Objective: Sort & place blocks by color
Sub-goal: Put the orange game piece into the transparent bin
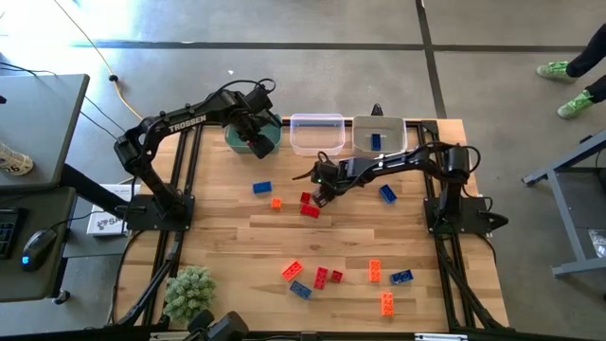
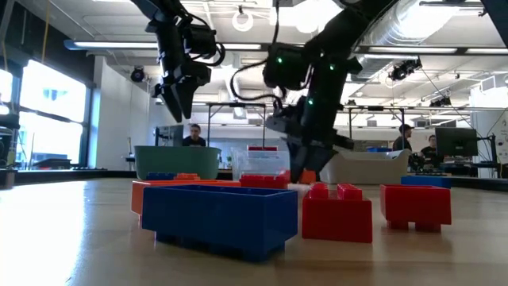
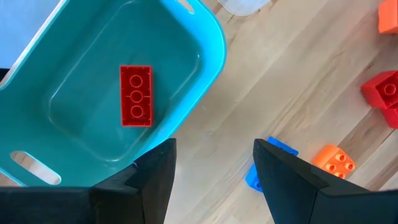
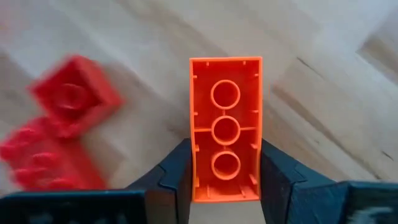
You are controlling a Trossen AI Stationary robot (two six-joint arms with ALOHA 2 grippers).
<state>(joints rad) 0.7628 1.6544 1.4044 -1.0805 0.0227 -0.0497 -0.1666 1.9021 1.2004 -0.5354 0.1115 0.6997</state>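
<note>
Right hand (image 4: 224,180) grasps an orange block (image 4: 225,127), hollow side up, near surface centre, red blocks (image 4: 59,124) at its nine o'clock. Left hand (image 3: 214,174), released, hovers beside the green bin (image 3: 205,50). Risk: the shallow end grip could let the block pivot and drop.

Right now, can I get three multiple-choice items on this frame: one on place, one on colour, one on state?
1. Where does the left gripper hang?
A. over the green bin
B. over the clear bin
C. by the plant

2. What colour is the brick lying in the green bin?
A. blue
B. red
C. orange

3. What is the right gripper doing?
A. hanging empty
B. resting in a bin
C. gripping an orange brick

A: high view shows it there. B: left wrist view shows red. C: the jaws flank the brick.
</note>
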